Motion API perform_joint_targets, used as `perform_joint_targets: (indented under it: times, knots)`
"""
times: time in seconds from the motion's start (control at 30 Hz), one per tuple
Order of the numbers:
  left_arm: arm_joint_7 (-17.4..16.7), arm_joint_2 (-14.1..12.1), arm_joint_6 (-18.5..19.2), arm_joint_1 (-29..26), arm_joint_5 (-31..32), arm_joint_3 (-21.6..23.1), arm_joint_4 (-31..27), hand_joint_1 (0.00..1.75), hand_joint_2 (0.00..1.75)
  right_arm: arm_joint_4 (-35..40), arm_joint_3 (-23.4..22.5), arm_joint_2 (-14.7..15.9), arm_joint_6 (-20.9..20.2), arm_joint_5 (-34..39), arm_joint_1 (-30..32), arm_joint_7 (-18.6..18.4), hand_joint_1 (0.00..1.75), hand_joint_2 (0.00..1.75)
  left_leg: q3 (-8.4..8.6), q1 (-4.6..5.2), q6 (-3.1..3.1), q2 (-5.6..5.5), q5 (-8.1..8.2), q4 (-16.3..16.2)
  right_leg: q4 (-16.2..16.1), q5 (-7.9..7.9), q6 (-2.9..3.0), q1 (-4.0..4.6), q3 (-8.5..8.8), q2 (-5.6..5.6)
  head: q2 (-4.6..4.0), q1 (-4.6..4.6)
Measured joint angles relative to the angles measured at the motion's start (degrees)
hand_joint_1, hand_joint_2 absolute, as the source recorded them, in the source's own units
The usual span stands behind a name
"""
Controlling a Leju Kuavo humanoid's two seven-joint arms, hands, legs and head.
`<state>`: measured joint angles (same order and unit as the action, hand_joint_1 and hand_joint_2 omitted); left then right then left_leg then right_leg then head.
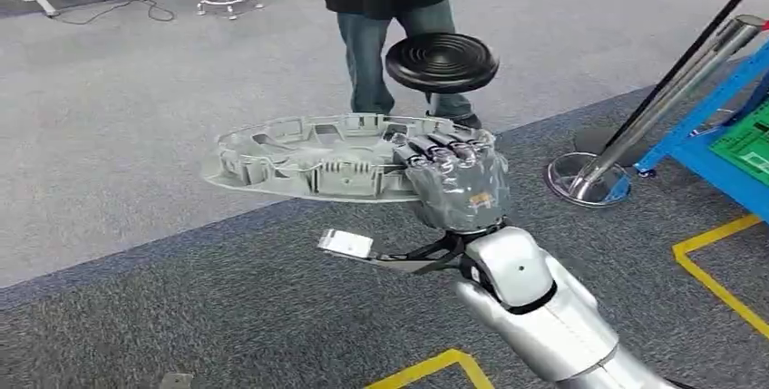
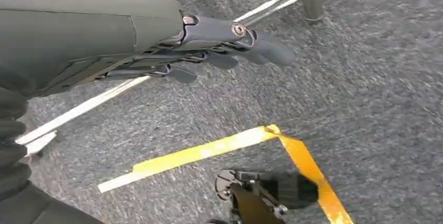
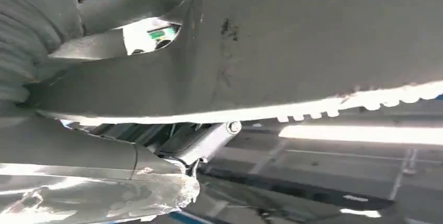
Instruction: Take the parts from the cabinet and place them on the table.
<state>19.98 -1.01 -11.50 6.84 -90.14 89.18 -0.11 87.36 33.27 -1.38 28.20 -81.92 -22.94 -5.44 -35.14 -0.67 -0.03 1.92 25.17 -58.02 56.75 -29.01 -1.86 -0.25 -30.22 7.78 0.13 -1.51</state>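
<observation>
Silver forearm rising from the lower right of the head view ends in the right robot hand (image 1: 451,182), clenched over the right edge of a flat grey part (image 1: 313,158) at frame centre. It is carried level above carpet; no desk appears. Ribbed and cut out, the part looks stiff and light but wide, likely to tip from one edge; the rim seems the best hold. Left robot hand (image 2: 219,54) hangs released over yellow floor tape (image 2: 219,148). A person (image 1: 394,17) stands beyond, near a black stool (image 1: 442,62).
</observation>
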Motion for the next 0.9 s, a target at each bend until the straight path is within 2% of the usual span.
perform_joint_targets:
  times: [0.03,0.07,0.1,0.13,0.17,0.2,0.23,0.27,0.3,0.33,0.37,0.4,0.47,0.5,0.53,0.57,0.6,0.63,0.67,0.7,0.73,0.77,0.8,0.83,0.87,0.9]
  knots:
    - [0.0,-0.1,0.0,-0.1,0.0,0.0,0.0,0.0,1.75,0.0,0.0,0.0,0.0,0.0,0.0,0.0,1.75,1.75,0.0,-0.19,0.43,-0.66,-0.12,0.1,0.9,-0.94,-0.46,-0.28,-0.61,-2.82,0.0,0.15]
    - [-0.1,-0.1,0.1,0.0,0.0,0.1,0.0,0.0,1.75,0.0,0.0,0.0,0.0,0.0,0.0,0.0,1.75,1.75,-0.06,-0.22,0.8,-1.17,-0.19,0.1,3.6,-2.77,-0.34,-0.38,-1.82,-5.48,0.0,0.24]
    - [-0.1,-0.3,0.2,0.2,0.0,0.1,0.0,0.0,1.75,0.0,-0.1,0.2,0.0,0.0,0.0,0.0,1.75,1.75,-0.13,-0.17,1.15,-1.77,-0.22,0.1,8.1,-5.12,-0.25,-0.33,-3.9,-6.83,0.0,0.35]
    - [-0.1,-0.4,0.2,0.4,0.0,0.1,0.0,0.0,1.75,0.0,-0.2,0.3,0.0,0.0,0.1,0.0,1.75,1.75,-0.22,-0.02,1.36,-2.62,-0.28,0.1,13.7,-7.45,-0.22,-0.31,-6.61,-7.46,0.0,0.39]
    - [-0.1,-0.5,0.4,0.4,0.0,0.1,0.0,0.0,1.75,0.0,-0.2,0.4,0.0,0.0,0.2,0.0,1.75,1.75,-0.26,0.18,1.51,-3.46,-0.32,0.1,18.2,-8.85,-0.09,-0.3,-9.0,-7.7,0.0,0.37]
    - [-0.2,-0.6,0.5,0.4,0.0,0.1,0.0,0.0,1.75,0.0,-0.3,0.5,0.0,0.0,0.3,0.0,1.75,1.75,-0.26,0.36,1.57,-4.37,-0.36,0.0,19.9,-8.67,0.15,-0.25,-10.21,-7.73,0.0,0.35]
    - [-0.2,-0.7,0.6,0.3,0.0,0.1,0.0,0.0,1.75,0.0,-0.4,0.5,0.0,0.0,0.4,0.0,1.75,1.75,-0.24,0.5,1.6,-5.28,-0.38,0.0,18.6,-7.06,0.54,-0.16,-9.91,-7.8,0.0,0.37]
    - [-0.2,-0.8,0.8,0.3,0.0,0.1,0.0,0.0,1.75,0.0,-0.4,0.6,0.0,0.0,0.5,0.0,1.75,1.75,-0.22,0.57,1.62,-6.15,-0.41,0.0,15.0,-4.6,0.97,0.05,-8.5,-8.02,0.0,0.35]
    - [-0.2,-0.8,0.9,0.3,0.0,0.1,0.0,0.0,1.75,0.0,-0.4,0.6,0.0,0.0,0.4,0.0,1.75,1.75,-0.16,0.59,1.56,-7.01,-0.47,0.0,10.0,-1.72,1.53,0.24,-6.19,-8.74,0.0,0.35]
    - [-0.4,-0.9,1.1,0.4,0.0,0.1,0.0,0.0,1.75,0.0,-0.5,0.6,0.0,0.0,0.4,0.0,1.75,1.75,-0.12,0.5,1.47,-7.83,-0.52,0.0,4.4,0.93,2.08,0.48,-3.58,-10.82,0.0,0.37]
    - [-0.4,-0.8,1.3,0.4,0.0,0.1,0.0,0.0,1.75,0.0,-0.5,0.6,0.0,0.0,0.4,0.0,1.75,1.75,-0.39,0.4,1.24,-8.35,-0.65,0.0,1.8,0.86,2.82,0.41,-2.42,-14.47,0.0,0.2]
    - [-0.4,-0.8,1.4,0.6,0.0,0.1,0.0,0.0,1.75,0.0,-0.5,0.6,0.0,0.0,0.3,0.0,1.75,1.75,-0.77,0.23,0.91,-9.09,-0.83,-0.2,0.6,0.91,2.65,0.25,-1.67,-14.19,0.0,0.35]
    - [-0.6,-1.2,1.6,0.4,0.0,0.1,0.0,0.0,1.75,0.0,-0.5,0.7,0.0,0.0,0.3,0.0,1.75,1.75,-1.29,-0.35,0.04,-10.57,-1.38,0.2,0.7,0.92,2.61,0.68,-1.71,-13.01,0.0,0.57]
    - [-0.7,-1.4,1.8,0.2,0.0,0.1,0.0,0.0,1.75,0.0,-0.5,0.7,0.0,0.0,0.3,0.0,1.75,1.75,-1.35,-0.22,-0.38,-11.49,-1.61,0.4,0.2,1.21,2.68,0.6,-1.4,-12.15,0.0,0.52]
    - [-0.8,-1.5,1.9,0.1,0.0,0.1,0.0,0.0,1.75,0.0,-0.5,0.7,0.0,0.0,0.3,0.0,1.75,1.75,-1.45,-0.21,-0.23,-9.85,-1.15,-0.2,-0.9,1.75,2.47,0.06,-0.87,-11.02,0.0,0.42]
    - [-0.9,-1.7,2.0,0.1,0.0,0.2,0.0,0.0,1.75,0.0,-0.5,0.7,0.0,0.0,0.5,0.0,1.75,1.75,-2.22,0.26,-0.51,-5.82,0.21,-1.7,-1.4,1.88,2.7,0.25,-0.48,-10.29,0.0,0.24]
    - [-0.9,-2.0,2.1,0.3,0.0,0.2,0.0,0.0,1.75,0.0,-0.5,0.7,0.0,0.0,0.5,0.0,1.75,1.75,-3.96,0.22,-0.9,-3.89,2.44,-5.2,-1.4,1.91,2.81,0.34,-0.42,-9.35,0.0,0.26]
    - [-0.9,-2.2,2.2,0.5,0.0,0.2,0.0,0.0,1.75,0.0,-0.6,0.8,0.0,0.0,0.5,-0.2,1.75,1.75,-6.19,0.08,-1.24,-3.02,4.69,-9.9,-1.3,1.81,2.88,0.39,-0.43,-8.32,0.0,0.17]
    - [-0.9,-2.3,2.2,0.6,0.0,0.2,0.0,0.0,1.75,0.0,-0.7,0.8,0.0,0.0,0.6,-0.2,1.75,1.75,-8.21,-0.07,-1.54,-2.64,6.28,-14.1,-1.3,1.65,2.89,0.38,-0.43,-7.32,0.0,0.26]
    - [-0.9,-2.5,2.3,0.6,0.0,0.2,0.0,0.0,1.75,0.0,-0.7,0.8,0.0,0.0,0.7,-0.2,1.75,1.75,-9.49,-0.29,-1.86,-2.46,6.8,-16.7,-1.3,1.56,2.86,0.36,-0.42,-6.38,0.0,0.15]
    - [-1.0,-2.6,2.4,0.5,0.0,0.2,0.0,0.0,1.75,0.0,-0.7,0.8,0.0,0.1,0.9,-0.2,1.75,1.75,-9.27,-0.49,-2.11,-2.35,5.92,-16.4,-1.3,1.47,2.72,0.32,-0.38,-5.62,0.0,0.22]
    - [-1.1,-2.8,2.4,0.5,0.0,0.2,0.0,0.0,1.75,0.0,-0.7,0.9,0.0,0.1,1.1,-0.2,1.75,1.75,-7.79,-0.72,-2.34,-2.1,3.87,-13.5,-1.2,1.27,2.55,0.27,-0.31,-4.8,0.0,0.2]
    - [-1.1,-3.1,2.5,0.5,0.0,0.2,0.0,0.0,1.75,0.0,-0.7,0.9,0.0,0.1,1.3,-0.2,1.75,1.75,-5.16,-0.89,-2.5,-1.56,1.29,-8.7,-1.0,1.03,2.36,0.22,-0.19,-4.05,0.0,0.22]
    - [-1.1,-3.4,2.5,0.6,0.0,0.2,0.0,0.0,1.75,0.0,-0.7,0.9,0.0,0.1,1.3,-0.2,1.75,1.75,-2.12,-0.9,-2.58,0.08,-1.06,-3.2,-0.7,0.63,2.02,0.17,-0.02,-3.35,0.0,0.2]
    - [-1.1,-3.5,2.6,0.7,0.1,0.2,0.0,0.0,1.75,0.0,-0.8,0.9,0.0,0.2,1.3,-0.2,1.75,1.75,-0.54,-0.37,-2.67,2.65,-0.38,-0.6,-0.5,0.21,1.59,0.41,-0.03,-2.73,0.0,0.18]
    - [-1.1,-3.6,2.6,0.9,0.1,0.2,0.0,0.0,1.75,0.0,-0.9,1.0,0.0,0.2,1.2,-0.2,1.75,1.75,-0.6,-0.1,-1.45,2.09,-0.45,0.0,0.1,-0.23,1.2,0.76,-0.11,-2.21,0.0,0.15]
